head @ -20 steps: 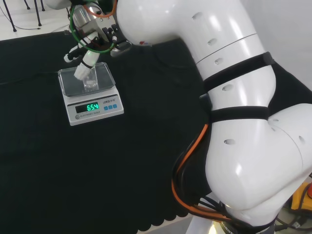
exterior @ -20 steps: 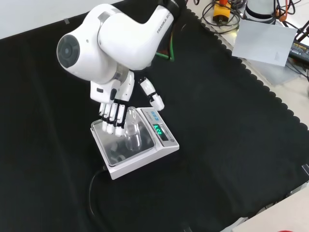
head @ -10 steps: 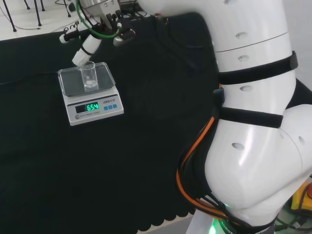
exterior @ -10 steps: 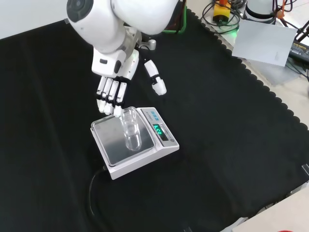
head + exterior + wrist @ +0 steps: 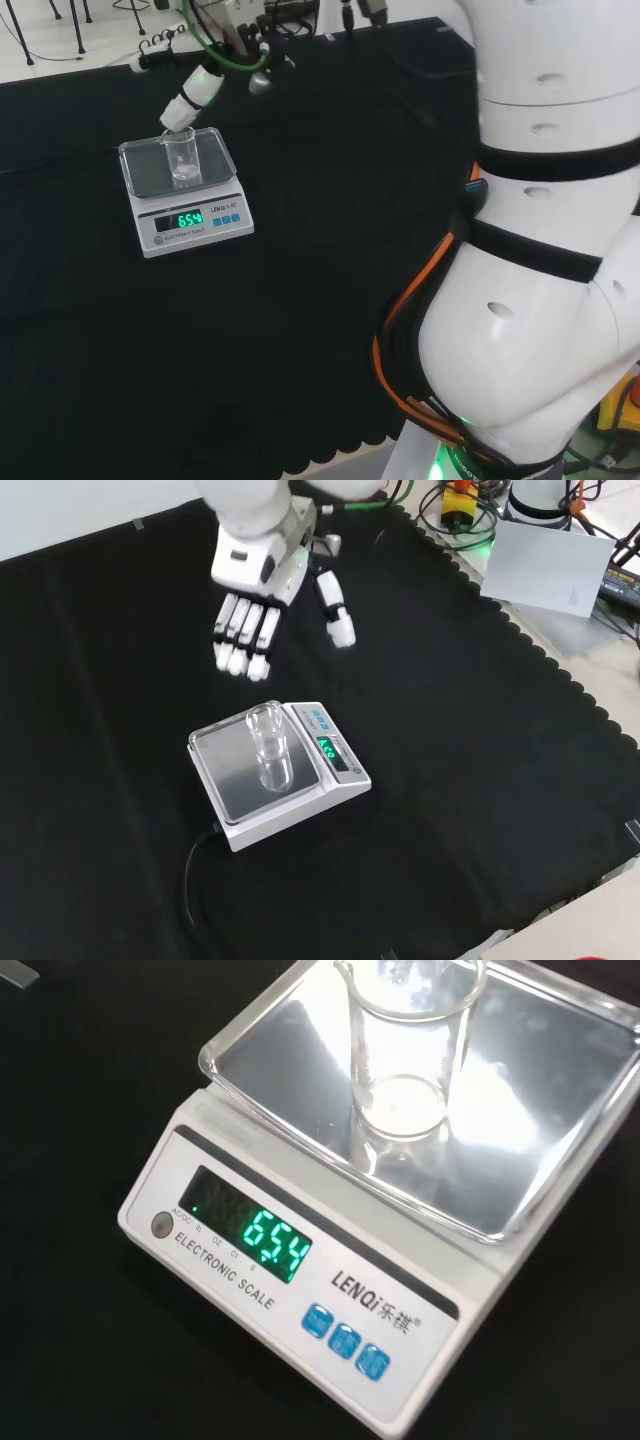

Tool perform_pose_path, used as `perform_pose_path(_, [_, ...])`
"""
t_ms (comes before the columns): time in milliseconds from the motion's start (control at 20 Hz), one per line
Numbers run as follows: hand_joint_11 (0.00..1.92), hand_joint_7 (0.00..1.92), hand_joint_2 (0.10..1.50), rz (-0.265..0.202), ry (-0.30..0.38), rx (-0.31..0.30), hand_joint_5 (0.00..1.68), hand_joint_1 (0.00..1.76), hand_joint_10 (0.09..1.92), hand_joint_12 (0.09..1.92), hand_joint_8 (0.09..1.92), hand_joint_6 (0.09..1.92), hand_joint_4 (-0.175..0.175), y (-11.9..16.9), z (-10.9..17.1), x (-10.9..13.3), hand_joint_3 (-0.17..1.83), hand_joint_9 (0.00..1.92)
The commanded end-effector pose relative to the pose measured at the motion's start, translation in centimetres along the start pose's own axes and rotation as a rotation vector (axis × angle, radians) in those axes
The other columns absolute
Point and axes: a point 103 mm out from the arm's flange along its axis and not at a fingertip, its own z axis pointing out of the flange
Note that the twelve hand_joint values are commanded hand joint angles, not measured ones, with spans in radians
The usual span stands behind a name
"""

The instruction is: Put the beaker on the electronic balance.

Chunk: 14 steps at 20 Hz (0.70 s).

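The beaker (image 5: 270, 757) stands upright near the middle of the balance (image 5: 345, 783) pan, so its weight can register and the display is lit; the robot hand (image 5: 250, 620) hangs apart above the worktop (image 5: 480, 780), fingers straight and spread, holding nothing.

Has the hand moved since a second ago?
Yes. In the front view the hand has drawn back up-view, away from the balance, leaving the beaker standing there.
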Motion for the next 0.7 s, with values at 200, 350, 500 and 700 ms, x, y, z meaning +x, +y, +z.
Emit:
perform_pose_path(200, [0.0, 0.17, 0.79, 0.111, -0.017, -0.129, 0.22, 0.53, 0.72, 1.49, 0.44, 0.09, 0.003, -8.5, -1.7, -2.7, 0.02, 0.23])
perform_pose_path(350, [0.04, 0.21, 0.8, 0.147, 0.073, -0.155, 0.31, 0.55, 0.83, 1.52, 0.65, 0.09, -0.005, -10.3, -0.9, -4.5, 0.02, 0.31])
perform_pose_path(500, [0.12, 0.29, 0.81, 0.163, 0.132, -0.19, 0.39, 0.56, 0.82, 1.49, 0.72, 0.09, -0.012, -11.7, 0.2, -5.7, 0.03, 0.43])
perform_pose_path(700, [0.15, 0.41, 0.84, 0.231, 0.164, -0.19, 0.49, 0.58, 0.79, 1.47, 0.74, 0.1, -0.02, -14.3, 1.4, -7.2, 0.05, 0.54])
